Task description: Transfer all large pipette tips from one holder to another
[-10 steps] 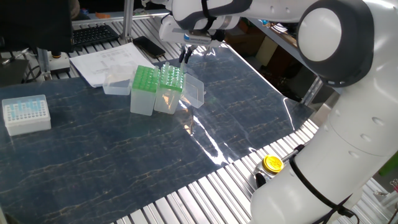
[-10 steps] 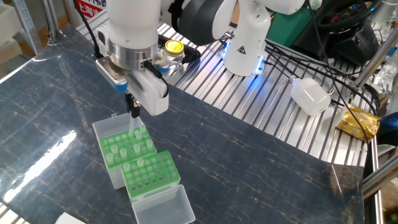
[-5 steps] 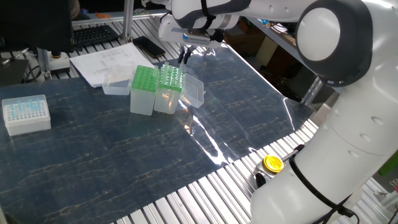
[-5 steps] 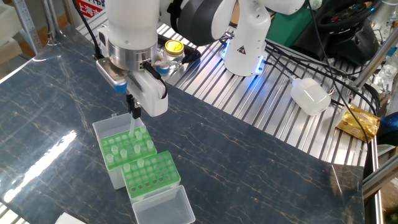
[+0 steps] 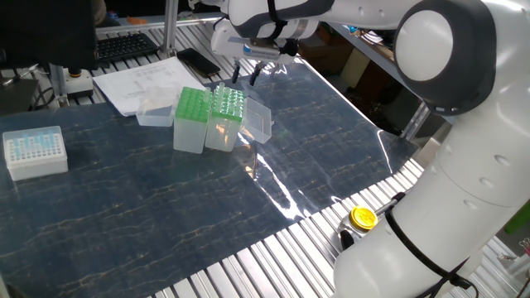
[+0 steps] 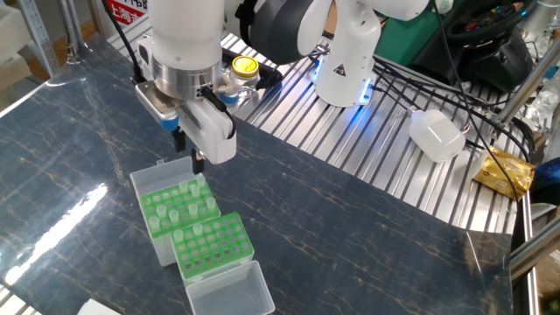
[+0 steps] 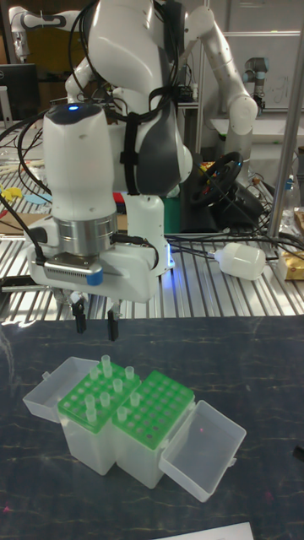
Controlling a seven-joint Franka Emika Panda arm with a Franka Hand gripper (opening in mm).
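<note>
My pincer (image 7: 94, 326) hangs with its fingers apart and empty, just above the rear corner of the green rack (image 7: 89, 398) that carries the large pipette tips (image 7: 106, 364). These stand upright in scattered holes. A second green rack (image 7: 154, 414) touches it, its clear lid (image 7: 203, 444) folded open on the tabletop (image 6: 367, 245). I can read no writing; a red sign (image 6: 129, 10) is too cropped.

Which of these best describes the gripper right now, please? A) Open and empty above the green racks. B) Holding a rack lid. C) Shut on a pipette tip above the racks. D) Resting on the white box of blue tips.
A: the gripper hangs above the green racks with its fingers apart and nothing between them.
</note>
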